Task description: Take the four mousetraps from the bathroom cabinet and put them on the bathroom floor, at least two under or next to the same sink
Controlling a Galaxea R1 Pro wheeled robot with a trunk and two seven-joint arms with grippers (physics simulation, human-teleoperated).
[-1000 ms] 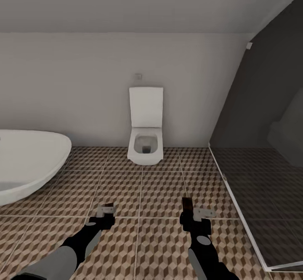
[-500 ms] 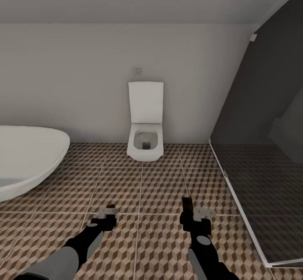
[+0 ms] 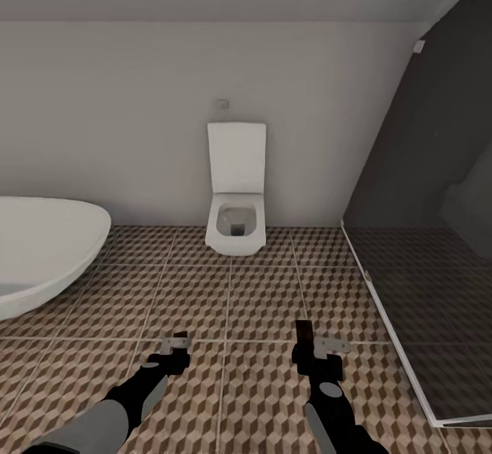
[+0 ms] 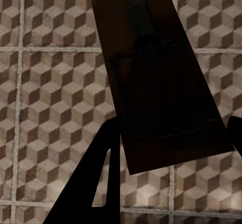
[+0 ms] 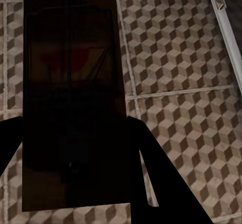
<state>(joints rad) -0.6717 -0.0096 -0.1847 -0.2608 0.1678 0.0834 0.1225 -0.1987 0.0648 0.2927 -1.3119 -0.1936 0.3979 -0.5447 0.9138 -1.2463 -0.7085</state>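
Left gripper [image 3: 175,346]: I've got it clamped on a mousetrap [image 4: 156,82], the dark board pinched between the fingers [image 4: 103,183] above the tiles.
Right gripper [image 3: 316,346]: closed on a second mousetrap [image 5: 70,98], board standing up out of the jaws in my head view.
Floor [image 3: 225,290]: cube-pattern tiles under both arms.
Ahead: I see a white toilet [image 3: 236,198] at the wall.
Sides: bathtub [image 3: 41,249] left, dark shower screen [image 3: 424,235] right.
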